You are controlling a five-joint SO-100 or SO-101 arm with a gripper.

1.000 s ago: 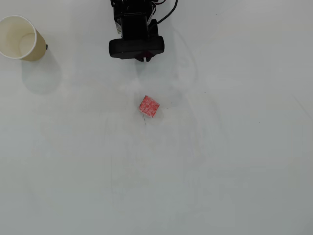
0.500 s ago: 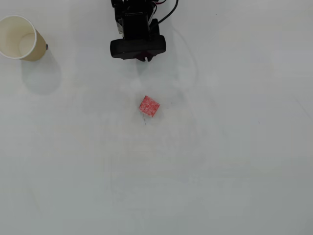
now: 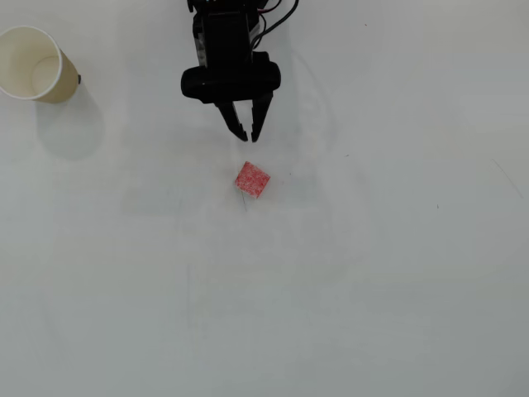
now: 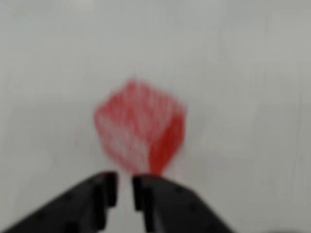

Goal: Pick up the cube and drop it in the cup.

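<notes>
The red-pink speckled cube (image 3: pixel 252 179) lies on the white table near the middle in the overhead view. My black gripper (image 3: pixel 250 136) hangs just behind the cube, fingertips pointing at it, apart from it. The jaws are almost closed with only a thin gap and hold nothing. In the wrist view the cube (image 4: pixel 138 128) is blurred and sits right in front of the two dark fingertips of the gripper (image 4: pixel 125 191). The cream paper cup (image 3: pixel 64 83) stands upright at the far left top of the overhead view, empty inside.
The white table (image 3: pixel 372 289) has faint scuff marks. The arm's black body and cables (image 3: pixel 227 33) enter from the top edge of the overhead view.
</notes>
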